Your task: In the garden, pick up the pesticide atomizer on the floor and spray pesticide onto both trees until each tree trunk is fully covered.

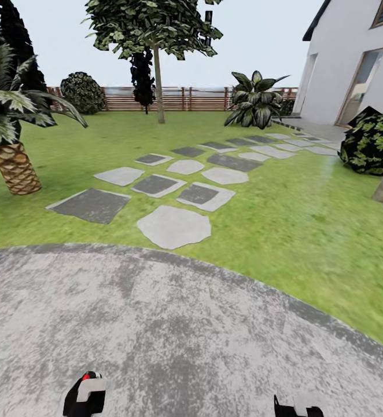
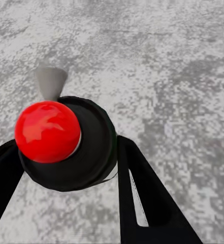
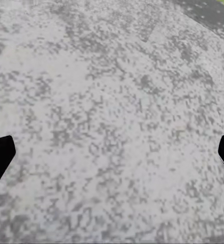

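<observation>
left gripper (image 2: 66,168) clamped around the pesticide atomizer (image 2: 66,145), carried low over the concrete floor (image 1: 174,330). right gripper (image 3: 112,152) spread wide, empty. best plan: roll across the lawn toward the tree trunk (image 1: 158,87) by the fence, nozzle facing it. atomizer's dark, round-bodied, glossy red top, grey nozzle.

Ahead of you, stepping stones (image 1: 174,227) cross the grass toward a white house (image 1: 353,58); a short palm (image 1: 9,133) stands left, dark shrub (image 1: 372,142) right.
</observation>
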Controlling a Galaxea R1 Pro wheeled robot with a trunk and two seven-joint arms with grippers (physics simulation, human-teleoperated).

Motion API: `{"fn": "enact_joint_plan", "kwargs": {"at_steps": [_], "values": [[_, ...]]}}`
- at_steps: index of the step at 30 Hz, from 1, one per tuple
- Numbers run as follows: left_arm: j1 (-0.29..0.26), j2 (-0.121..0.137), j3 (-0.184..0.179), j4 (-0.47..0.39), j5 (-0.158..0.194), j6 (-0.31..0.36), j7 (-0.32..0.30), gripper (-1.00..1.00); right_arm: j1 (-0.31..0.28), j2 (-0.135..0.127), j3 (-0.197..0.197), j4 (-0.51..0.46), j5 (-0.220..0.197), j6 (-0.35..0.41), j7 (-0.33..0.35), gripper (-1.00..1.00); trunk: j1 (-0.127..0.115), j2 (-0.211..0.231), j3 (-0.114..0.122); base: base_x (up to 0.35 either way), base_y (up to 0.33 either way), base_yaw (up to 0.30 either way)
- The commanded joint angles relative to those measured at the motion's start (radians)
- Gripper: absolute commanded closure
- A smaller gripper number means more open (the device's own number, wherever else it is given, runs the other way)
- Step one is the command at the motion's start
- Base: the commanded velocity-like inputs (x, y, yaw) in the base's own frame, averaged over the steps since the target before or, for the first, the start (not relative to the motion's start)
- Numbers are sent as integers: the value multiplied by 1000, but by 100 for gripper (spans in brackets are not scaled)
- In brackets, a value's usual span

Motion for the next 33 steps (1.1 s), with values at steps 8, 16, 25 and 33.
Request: {"fn": "enact_joint_plan", "kwargs": {"at_steps": [8, 16, 25, 33], "values": [[0, 0, 0, -1, -1, 1, 0, 100, 0, 0, 0, 0, -2, -1, 0, -100, 0, 0, 0, 339, 0, 0], [0, 0, 1, -1, -1, 1, 0, 100, 0, 0, 0, 0, -2, -1, 0, -100, 0, 0, 0, 339, 0, 107], [0, 0, 1, 0, 21, 0, 0, 100, 0, 0, 0, 0, -2, 0, 0, -100, 0, 0, 0, 339, 0, 15], [0, 1, 0, 0, 25, 0, -2, 100, 0, 0, 0, 0, -2, -1, 0, -100, 0, 0, 0, 342, 0, 0]]}}
